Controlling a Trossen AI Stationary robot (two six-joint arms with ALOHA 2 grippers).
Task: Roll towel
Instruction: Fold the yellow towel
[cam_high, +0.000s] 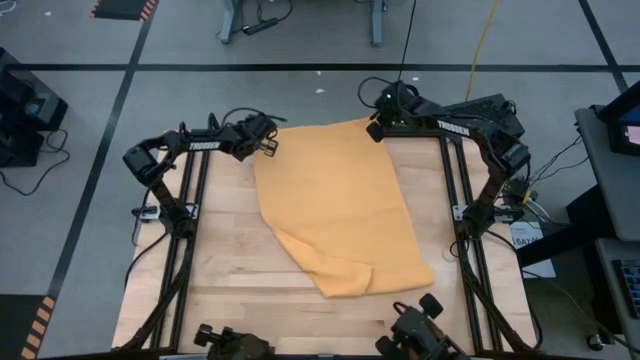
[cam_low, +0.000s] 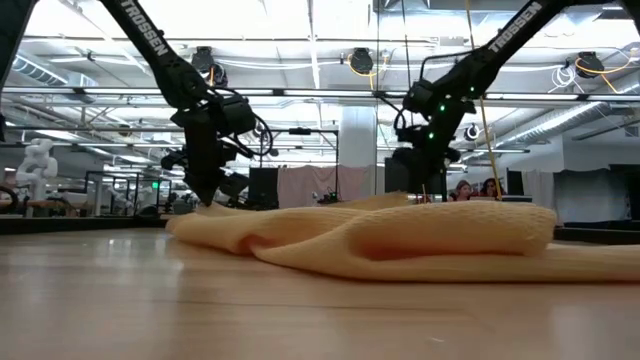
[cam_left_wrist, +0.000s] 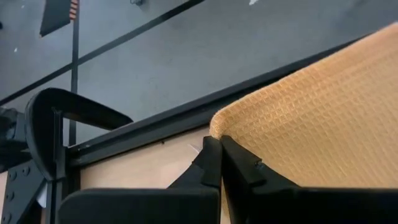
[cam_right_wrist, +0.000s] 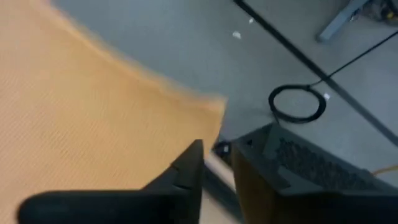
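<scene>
Towel (cam_high: 340, 205): mustard-yellow waffle-weave cloth, spread on the wooden tabletop (cam_high: 230, 270). One short edge lies along the far edge of the tabletop; the opposite end reaches toward the near right corner.
Towel long axis: runs from the far edge toward the near edge, slanted so the near end sits further to the right side of the tabletop than the far end.
Towel surface: mostly flat; the near end is buckled, with a raised fold visible in the low view and a crease near the near right tip in the high view.
Left arm pose: elbow raised over the left edge of the tabletop, forearm reaching inward along the far edge, wrist pitched down.
Left gripper (cam_high: 268, 146): at the far left corner of the towel. In the left wrist view the fingers (cam_left_wrist: 214, 163) are pressed together at the curled towel corner; the fabric meets the fingertips, and a pinch on it appears likely but the cloth between the pads is not clearly shown.
Right arm pose: base links over the right edge of the tabletop, forearm stretched along the far edge toward the centre, wrist pitched down, green indicator lit.
Right gripper (cam_high: 376, 128): at the far right corner of the towel. In the right wrist view its fingers (cam_right_wrist: 189, 165) stand slightly apart, with the towel corner just beside one finger and not clamped.
Low view: the left gripper reaches down to the far side of the towel; the right gripper is above it.
</scene>
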